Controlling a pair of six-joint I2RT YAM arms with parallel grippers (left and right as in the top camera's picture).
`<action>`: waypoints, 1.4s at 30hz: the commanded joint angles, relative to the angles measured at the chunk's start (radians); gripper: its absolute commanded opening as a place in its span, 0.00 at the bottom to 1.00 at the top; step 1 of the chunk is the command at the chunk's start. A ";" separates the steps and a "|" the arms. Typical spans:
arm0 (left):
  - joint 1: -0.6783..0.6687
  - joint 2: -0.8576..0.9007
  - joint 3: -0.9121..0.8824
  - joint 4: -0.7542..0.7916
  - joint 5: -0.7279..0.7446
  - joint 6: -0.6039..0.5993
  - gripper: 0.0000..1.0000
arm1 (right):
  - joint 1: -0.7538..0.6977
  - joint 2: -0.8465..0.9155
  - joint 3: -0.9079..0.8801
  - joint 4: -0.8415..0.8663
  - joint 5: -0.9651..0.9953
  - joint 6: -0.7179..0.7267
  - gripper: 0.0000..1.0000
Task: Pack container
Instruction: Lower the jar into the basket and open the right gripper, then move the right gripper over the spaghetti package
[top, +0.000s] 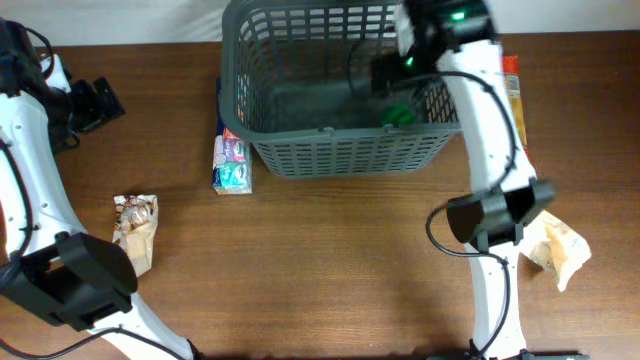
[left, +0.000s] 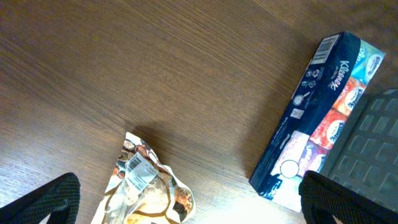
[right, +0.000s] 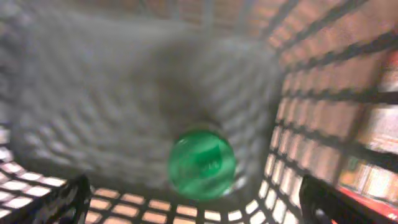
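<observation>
Right wrist shows right end effector (right: 199, 204) spread above green cap (right: 202, 163).

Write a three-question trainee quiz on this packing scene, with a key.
1. True or false: the blue rectangular tissue pack lies inside the dark grey slotted plastic basket.
2. What lies in the basket below the right gripper? A) a green round-topped item B) a red mug C) a metal spoon
3. Fill in: the left gripper is ____.
Key: 1 false, it lies on the table beside the basket; 2 A; 3 open.
</observation>
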 joint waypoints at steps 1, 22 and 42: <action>0.001 0.011 0.003 0.001 -0.010 0.016 0.99 | -0.025 -0.048 0.282 -0.059 0.043 0.001 0.99; 0.001 0.011 0.003 0.000 -0.009 0.016 0.99 | -0.587 -0.350 0.294 -0.111 0.165 0.041 0.99; 0.001 0.011 0.003 0.001 -0.010 0.016 0.99 | -0.640 -0.306 -0.359 0.117 0.008 -0.238 0.99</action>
